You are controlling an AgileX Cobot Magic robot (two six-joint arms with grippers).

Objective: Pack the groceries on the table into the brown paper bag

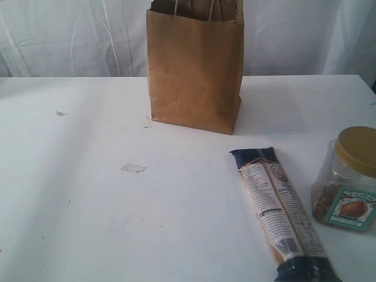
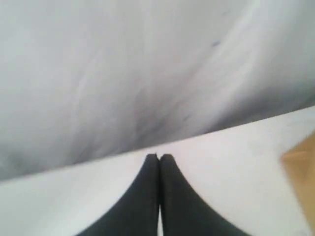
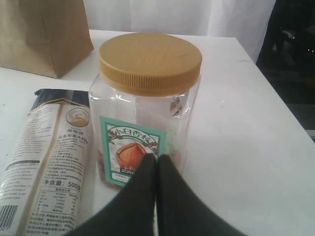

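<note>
1. Kraft paper suits the job: your brown paper bag stands upright, mouth up, at the far middle of the surface, ready for drops from above.
2. Your long pasta packet lies flat on the right, its far end close to the bag. The gold-lidded clear jar stands just beside it.
3. Your left jaws are pressed together, holding nothing.
4. Your right jaws, also closed and empty, point at the jar, which is probably your next pick.
</note>
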